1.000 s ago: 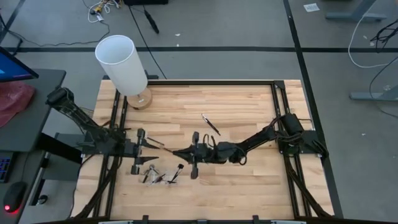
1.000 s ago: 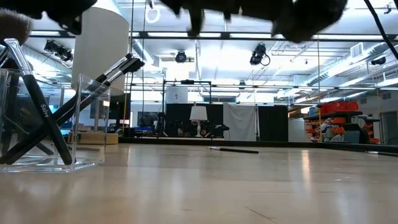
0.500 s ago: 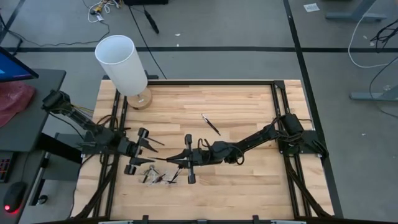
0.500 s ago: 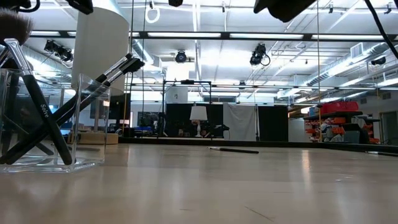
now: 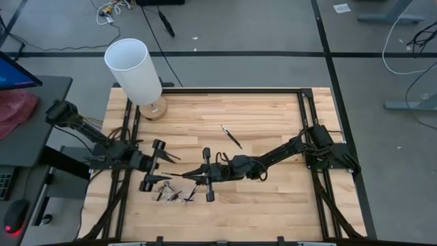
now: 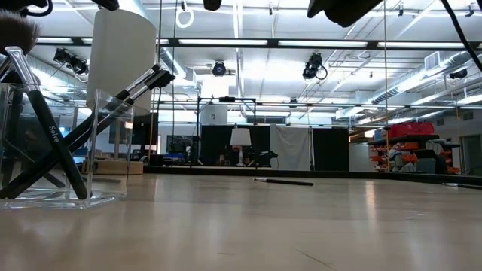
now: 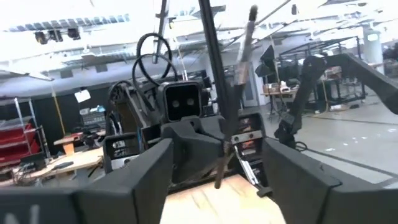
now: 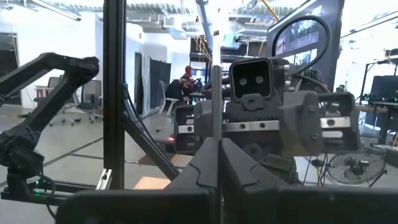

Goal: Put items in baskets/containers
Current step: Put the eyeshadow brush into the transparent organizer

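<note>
My right gripper (image 5: 196,175) (image 8: 217,158) hovers above the table's near-left part, shut on one slender dark brush (image 5: 181,175) that points toward my left gripper (image 5: 165,167) (image 7: 217,146). My left gripper is open and faces the right one. In the left wrist view the brush (image 7: 241,68) stands between its fingers, apart from them. The clear tray (image 5: 174,195) (image 6: 105,150) sits just near of both grippers. Several brushes (image 6: 45,143) lean inside it against its walls. One more brush (image 5: 231,135) (image 6: 282,181) lies flat on the wood farther back. My right gripper pinches the brush between its two shut fingers (image 8: 202,163), coming level from the table's right. The thin shaft (image 8: 216,106) runs on past the fingertips, along the fingers. The brush is lifted clear of the table.
A tall white cylinder on a round wooden base (image 5: 133,68) (image 6: 120,60) stands at the far-left corner. Black frame rails (image 5: 300,123) run along the table's sides. Bare wood (image 5: 273,205) lies to the right and near side. A monitor and desk (image 5: 20,82) are left of the table.
My right gripper has moved toward the table's left edge and a little nearer, carrying the brush closer to my left gripper. My left gripper rose slightly. In the low view the arms' dark bulk has withdrawn from the picture's top.
</note>
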{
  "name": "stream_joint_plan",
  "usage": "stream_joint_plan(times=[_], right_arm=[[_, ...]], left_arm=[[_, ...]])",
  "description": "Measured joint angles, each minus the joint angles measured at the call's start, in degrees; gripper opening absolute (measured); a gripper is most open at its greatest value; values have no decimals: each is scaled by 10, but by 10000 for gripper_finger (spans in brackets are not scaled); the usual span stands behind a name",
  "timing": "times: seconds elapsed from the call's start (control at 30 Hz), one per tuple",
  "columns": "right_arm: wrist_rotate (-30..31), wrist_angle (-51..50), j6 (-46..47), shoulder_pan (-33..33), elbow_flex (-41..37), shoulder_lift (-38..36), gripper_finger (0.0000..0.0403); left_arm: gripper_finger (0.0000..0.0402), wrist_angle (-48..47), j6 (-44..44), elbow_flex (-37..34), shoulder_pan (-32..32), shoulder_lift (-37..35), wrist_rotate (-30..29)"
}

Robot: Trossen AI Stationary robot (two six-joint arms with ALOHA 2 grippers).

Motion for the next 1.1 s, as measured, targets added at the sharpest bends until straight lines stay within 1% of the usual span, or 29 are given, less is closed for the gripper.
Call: stream_joint_plan(times=[0.07,0.13,0.23,0.37,0.5,0.6,0.7,0.9,0.97,1.03,1.1], right_arm=[[0,-2,2,0,0,0,0],[0,-6,6,0,0,0,0],[0,-8,6,0,0,0,0],[7,-15,2,0,0,0,0],[10,-22,-2,3,0,0,0],[16,-22,-21,11,0,0,0],[40,-21,-38,20,0,0,0],[46,-24,-32,23,0,0,2],[46,-27,-29,23,0,0,4],[47,-34,-29,22,0,0,8],[53,-49,-24,22,0,0,17]], left_arm=[[262,23,-10,1,5,16,1],[263,27,-11,13,7,31,1],[250,27,-11,38,2,56,12],[213,23,-7,68,-14,83,23],[165,17,4,82,-34,88,15],[126,17,21,82,-51,87,-7],[90,16,28,82,-68,85,-24],[26,16,73,82,-92,83,-66],[16,11,89,82,-101,83,-82],[16,4,93,83,-109,80,-97],[21,-31,84,91,-117,72,-114]])
